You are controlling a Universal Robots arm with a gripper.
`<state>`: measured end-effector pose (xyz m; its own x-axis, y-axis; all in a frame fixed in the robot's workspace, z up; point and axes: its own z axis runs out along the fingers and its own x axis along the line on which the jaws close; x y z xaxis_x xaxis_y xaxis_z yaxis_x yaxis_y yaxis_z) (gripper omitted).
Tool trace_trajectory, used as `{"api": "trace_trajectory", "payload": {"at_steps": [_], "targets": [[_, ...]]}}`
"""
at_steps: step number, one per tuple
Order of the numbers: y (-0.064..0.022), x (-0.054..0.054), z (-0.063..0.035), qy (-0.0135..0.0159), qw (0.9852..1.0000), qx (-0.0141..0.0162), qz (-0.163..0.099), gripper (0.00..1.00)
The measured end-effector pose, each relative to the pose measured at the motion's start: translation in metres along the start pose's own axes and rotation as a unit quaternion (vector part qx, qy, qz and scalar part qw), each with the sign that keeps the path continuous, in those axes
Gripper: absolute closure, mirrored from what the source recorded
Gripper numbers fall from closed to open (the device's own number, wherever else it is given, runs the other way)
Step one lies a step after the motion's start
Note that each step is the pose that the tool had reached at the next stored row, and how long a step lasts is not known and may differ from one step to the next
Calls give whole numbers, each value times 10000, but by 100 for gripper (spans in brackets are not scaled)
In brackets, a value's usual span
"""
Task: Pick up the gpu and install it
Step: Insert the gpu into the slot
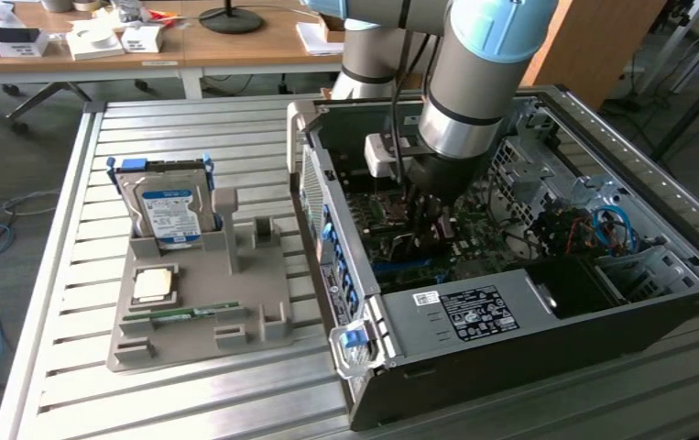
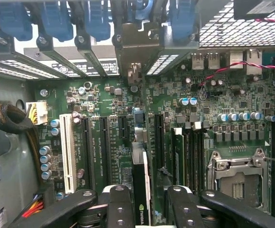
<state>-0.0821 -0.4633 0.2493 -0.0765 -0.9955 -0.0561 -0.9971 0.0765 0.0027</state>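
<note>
Two jaws (image 2: 141,202) grip the gpu (image 2: 141,190) edge-on, directly over the motherboard (image 2: 109,142) slots inside the case (image 1: 532,367). Pickup looks done; seating seems unfinished. Beyond the jaws stand blue latches (image 2: 92,19). Whether the card's edge meets a slot is hidden.

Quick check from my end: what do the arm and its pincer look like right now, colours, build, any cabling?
The arm is a thick silver-grey tube with light blue joint caps and a black band near the wrist. A white box sits at the wrist, with a dark cable running up the arm. The pincer has black fingers with round screw heads, on black linkage bars.
</note>
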Motion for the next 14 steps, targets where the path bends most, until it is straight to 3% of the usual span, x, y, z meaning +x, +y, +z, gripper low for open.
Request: {"api": "trace_trajectory", "payload": {"at_steps": [14], "targets": [[0,-1,-29,0,10000,5,96,67]]}}
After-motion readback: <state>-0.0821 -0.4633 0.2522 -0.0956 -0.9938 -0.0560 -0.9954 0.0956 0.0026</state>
